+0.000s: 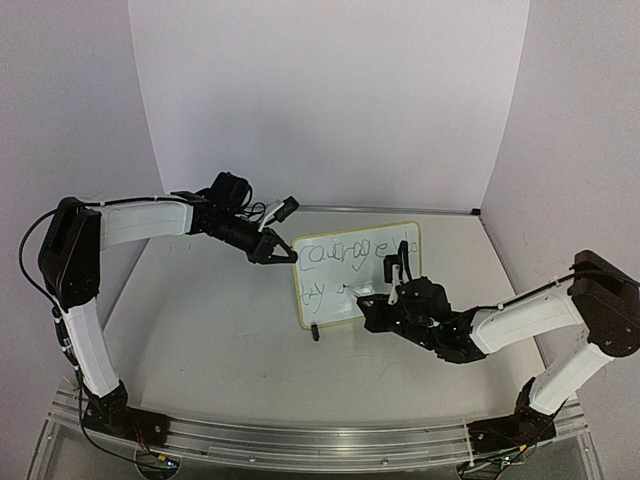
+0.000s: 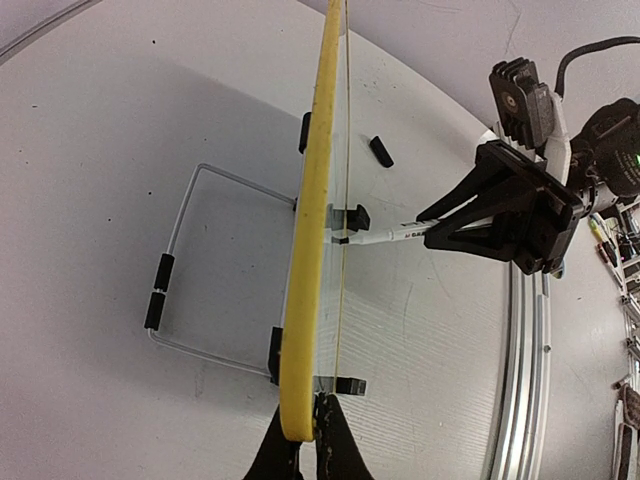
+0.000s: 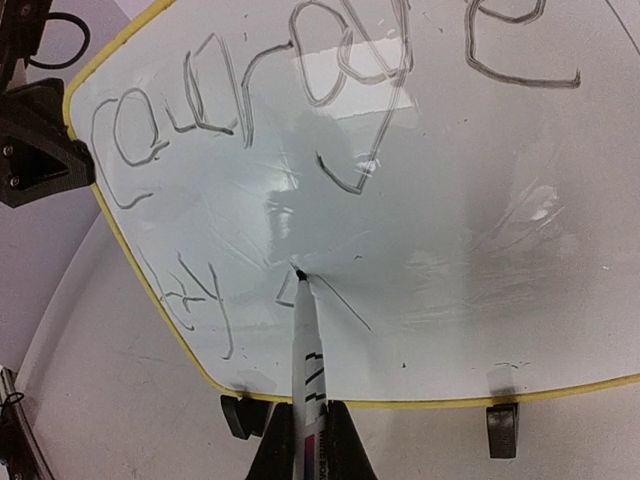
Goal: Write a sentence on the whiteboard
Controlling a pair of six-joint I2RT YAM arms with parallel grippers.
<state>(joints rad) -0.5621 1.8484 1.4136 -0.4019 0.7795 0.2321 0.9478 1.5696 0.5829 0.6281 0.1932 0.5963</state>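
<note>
Fingers of the right gripper [image 3: 305, 440] sit closest to the right wrist camera, clamped together on a marker [image 3: 303, 340] with a white barrel. Its dark tip touches the whiteboard [image 3: 450, 230] in the lower line of writing, just right of the word "try". One black clip foot [image 3: 503, 428] grips the yellow rim under the board's lower edge, and a second sits just left of the marker.

From the left wrist camera, the left gripper [image 2: 308, 432] has its fingers closed on the yellow rim of the board's edge, seen edge-on. A wire stand [image 2: 190, 260] props the board from behind.

From the top camera, a metal rail [image 1: 320, 435] carries both arm bases at the near edge of the table [image 1: 200, 330]. The board stands tilted toward the far centre of the table, between the two grippers. The sentence [image 3: 250, 100] runs in two lines: the upper begins "courage", and the lower reads "try" plus a partial stroke at the marker tip
</note>
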